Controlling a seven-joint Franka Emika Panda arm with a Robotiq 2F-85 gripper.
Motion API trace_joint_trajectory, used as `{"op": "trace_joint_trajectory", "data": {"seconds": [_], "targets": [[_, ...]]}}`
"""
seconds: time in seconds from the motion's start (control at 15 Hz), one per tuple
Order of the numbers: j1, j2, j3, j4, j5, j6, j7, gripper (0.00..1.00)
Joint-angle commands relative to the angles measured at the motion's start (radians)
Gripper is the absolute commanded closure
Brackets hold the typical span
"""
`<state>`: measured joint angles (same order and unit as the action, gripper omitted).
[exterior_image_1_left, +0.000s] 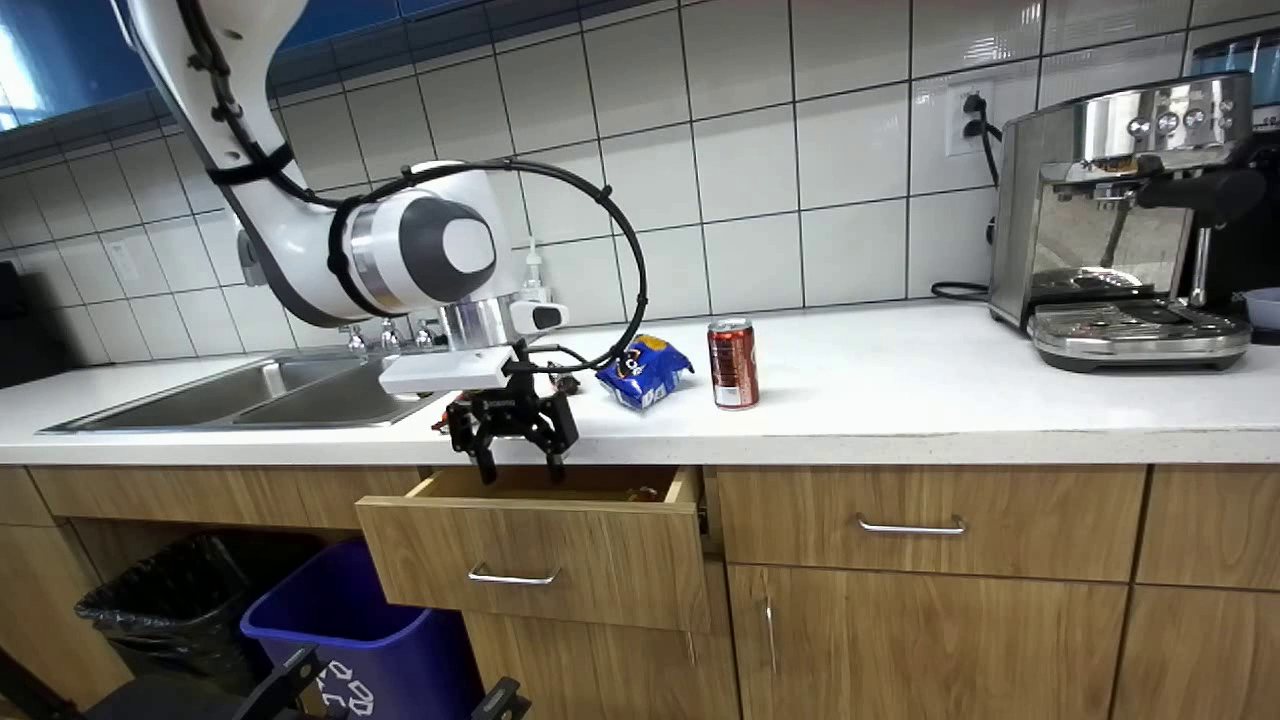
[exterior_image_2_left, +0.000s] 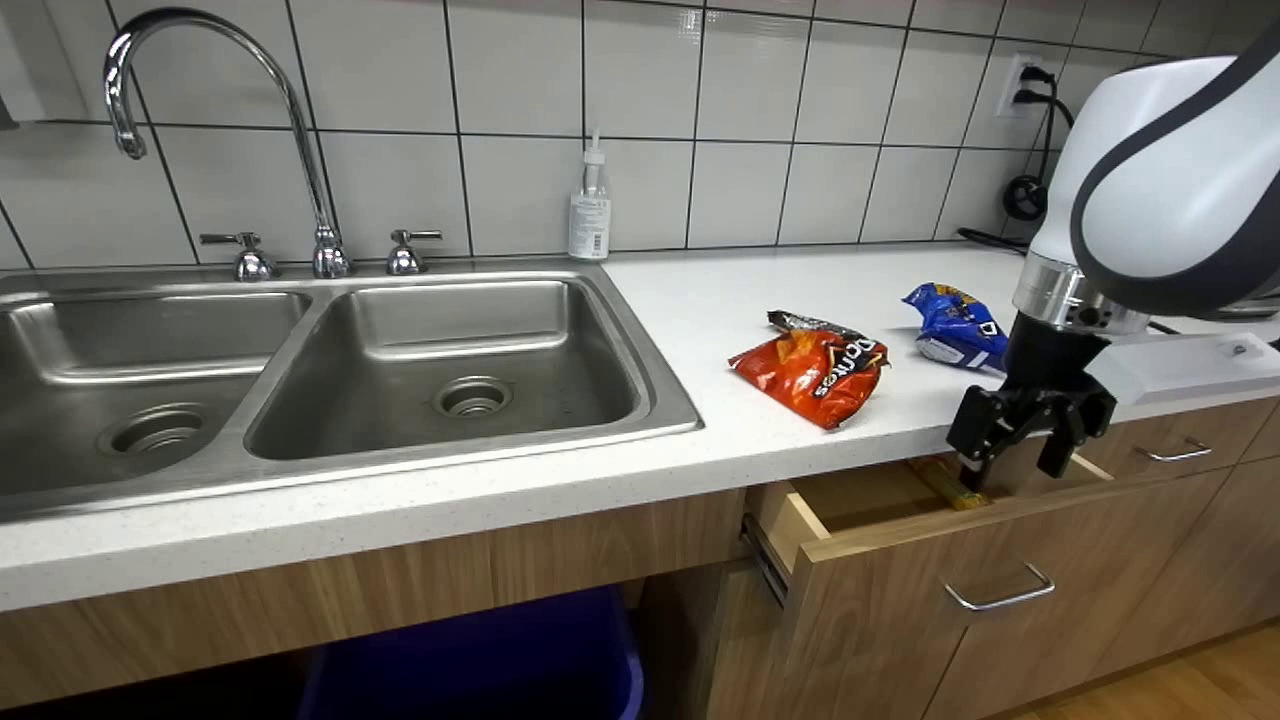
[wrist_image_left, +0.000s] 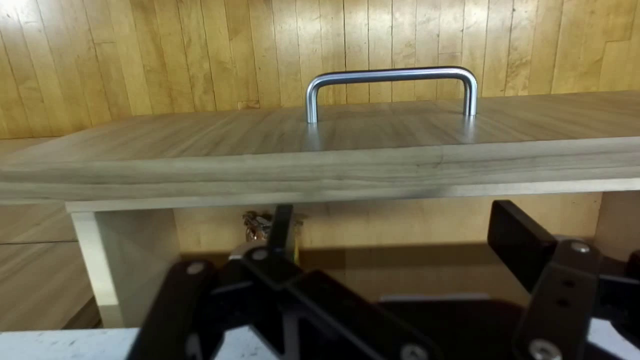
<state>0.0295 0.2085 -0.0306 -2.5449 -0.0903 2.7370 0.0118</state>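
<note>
Wrist view: tool (wrist_image_left: 391, 210) spread wide, nothing seen between its tips, hanging points-down over the pulled-out drawer (wrist_image_left: 350, 175). In an exterior view a yellowish wrapped item (exterior_image_2_left: 940, 480) lies inside the drawer, long axis roughly front to back; wrist view puts it below the tips, toward one side, partly hidden by the tool. Touching or not: cannot tell. Bar handle (wrist_image_left: 392, 75) outward of tool. Surface (exterior_image_1_left: 900, 390) white, carrying orange chip bag (exterior_image_2_left: 815, 375), blue bag (exterior_image_1_left: 643, 372), upright red can (exterior_image_1_left: 733, 365), espresso machine (exterior_image_1_left: 1085, 240). Room: steel sink (exterior_image_2_left: 670, 410), tiled wall (exterior_image_1_left: 750, 150), blue bin (exterior_image_1_left: 430, 650) below.
</note>
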Motion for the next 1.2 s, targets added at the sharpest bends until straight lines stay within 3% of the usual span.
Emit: {"op": "trace_joint_trajectory", "data": {"seconds": [0.0,0.33,1.13], "targets": [[0.005,0.054,0.008,0.023,-0.012,0.053,0.002,0.0],[0.013,0.085,0.009,0.033,-0.009,0.08,-0.004,0.0],[0.011,0.105,0.022,0.051,0.009,-0.007,-0.017,0.0]]}}
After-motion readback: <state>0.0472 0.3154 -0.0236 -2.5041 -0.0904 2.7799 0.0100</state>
